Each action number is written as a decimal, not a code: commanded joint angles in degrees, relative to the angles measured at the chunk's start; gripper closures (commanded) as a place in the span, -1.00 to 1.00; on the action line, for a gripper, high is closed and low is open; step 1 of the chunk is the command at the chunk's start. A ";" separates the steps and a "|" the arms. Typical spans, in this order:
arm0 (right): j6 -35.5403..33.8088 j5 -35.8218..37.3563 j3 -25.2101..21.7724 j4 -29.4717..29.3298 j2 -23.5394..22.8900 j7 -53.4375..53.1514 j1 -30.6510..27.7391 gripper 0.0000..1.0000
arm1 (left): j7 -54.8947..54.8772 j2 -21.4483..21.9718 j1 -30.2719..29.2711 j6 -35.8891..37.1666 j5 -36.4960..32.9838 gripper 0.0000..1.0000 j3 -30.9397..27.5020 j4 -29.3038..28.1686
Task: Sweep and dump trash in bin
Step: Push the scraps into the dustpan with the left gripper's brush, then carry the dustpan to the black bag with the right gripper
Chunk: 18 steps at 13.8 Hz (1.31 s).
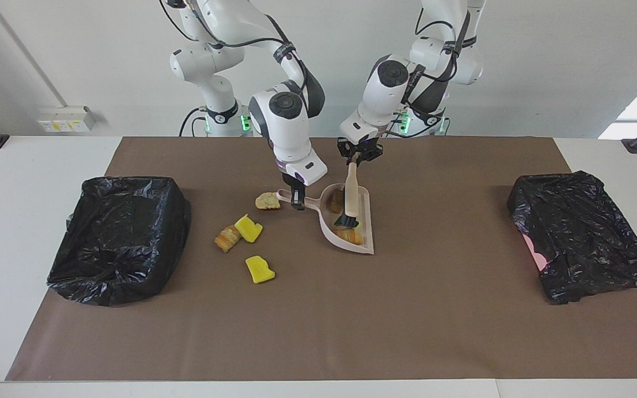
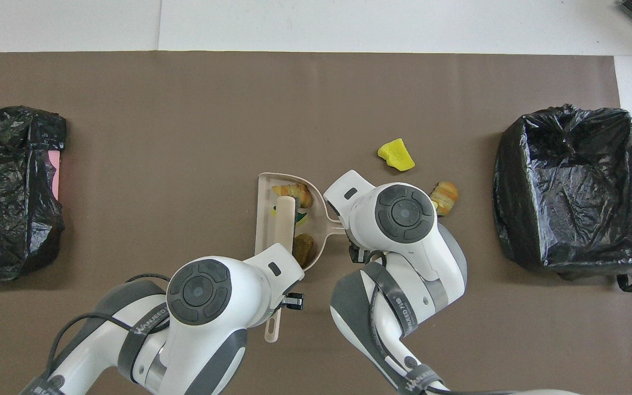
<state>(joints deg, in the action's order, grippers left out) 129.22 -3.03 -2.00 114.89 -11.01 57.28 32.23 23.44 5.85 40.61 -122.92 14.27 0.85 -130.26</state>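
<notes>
My right gripper (image 1: 297, 200) is shut on the handle of the beige dustpan (image 1: 364, 221), which sits mid-mat. My left gripper (image 1: 354, 159) is shut on the beige brush (image 1: 351, 193), whose dark bristles rest inside the pan. In the overhead view the brush (image 2: 285, 219) lies across the dustpan (image 2: 264, 214) among swept trash: two orange-brown chunks (image 2: 293, 191) (image 2: 304, 247) and a yellow bit (image 2: 300, 218). More trash lies on the mat toward the right arm's end: a bread chunk (image 1: 267, 201), a croissant-like piece (image 1: 227, 239) and two yellow chunks (image 1: 249, 228) (image 1: 259, 269).
A bin lined with a black bag (image 1: 119, 237) stands at the right arm's end of the brown mat (image 1: 318, 320). A second black-bagged bin (image 1: 584, 237) stands at the left arm's end, with a bit of pink showing at its side.
</notes>
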 commanded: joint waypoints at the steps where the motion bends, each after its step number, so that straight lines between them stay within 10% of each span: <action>1: 2.79 -1.80 0.33 0.51 -0.24 -0.15 -0.67 1.00 | -0.50 0.99 -0.61 5.39 0.41 1.00 -1.37 1.67; 9: 0.52 -10.15 0.33 -0.80 0.90 12.58 -6.03 1.00 | 14.50 4.52 -1.15 8.40 -3.11 1.00 0.72 -1.83; 13: -11.77 -10.51 0.24 -6.69 2.30 17.42 -12.69 1.00 | 22.67 6.54 -0.88 7.52 -3.11 1.00 6.78 -5.96; 18: -17.94 -11.83 -0.02 -7.66 5.03 26.20 -22.01 1.00 | 31.56 6.63 9.37 0.51 -3.02 1.00 8.03 -11.93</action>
<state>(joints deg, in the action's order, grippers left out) 113.78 -12.73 -2.37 107.72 -7.25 79.33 13.71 51.09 10.47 45.12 -117.94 12.32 9.53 -138.06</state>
